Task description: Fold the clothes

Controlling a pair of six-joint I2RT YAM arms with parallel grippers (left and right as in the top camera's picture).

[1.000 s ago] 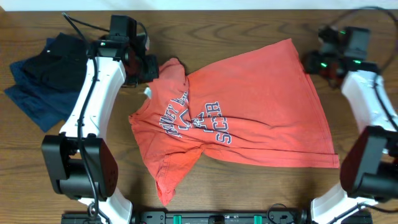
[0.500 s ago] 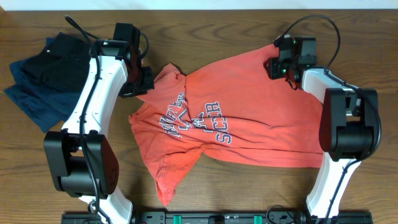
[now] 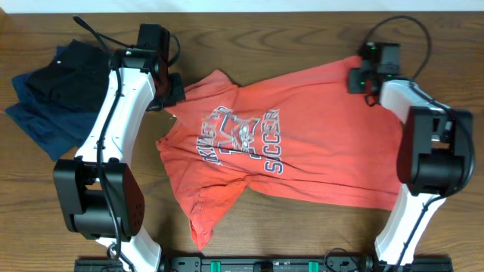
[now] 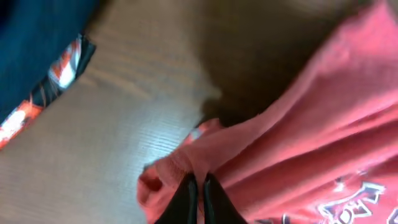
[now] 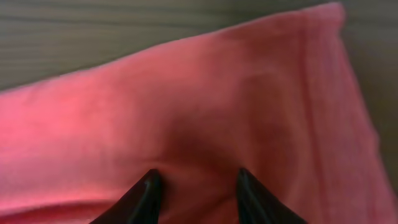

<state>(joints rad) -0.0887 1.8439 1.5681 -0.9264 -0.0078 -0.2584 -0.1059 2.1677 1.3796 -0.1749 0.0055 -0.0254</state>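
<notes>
Well, the fingers (image 4: pixel 186 200) of my left gripper (image 4: pixel 198 186) are pinched tight on a bunched edge at the neck end of the coral-red short-sleeved cotton T-shirt (image 3: pixel 318 136). The fingers (image 5: pixel 147 194) of my right gripper (image 5: pixel 198 182) stand apart, tips resting on its far hem corner. Since half a second ago the right arm has come down. The shirt now lies flatter across the brown wooden table (image 3: pixel 318 230), its navy-and-white lettering opened out. Both wrist views are blurred and cut the fingers off at the bottom edge. Folded navy and black garments (image 3: pixel 53 91) sit beside the left arm.
</notes>
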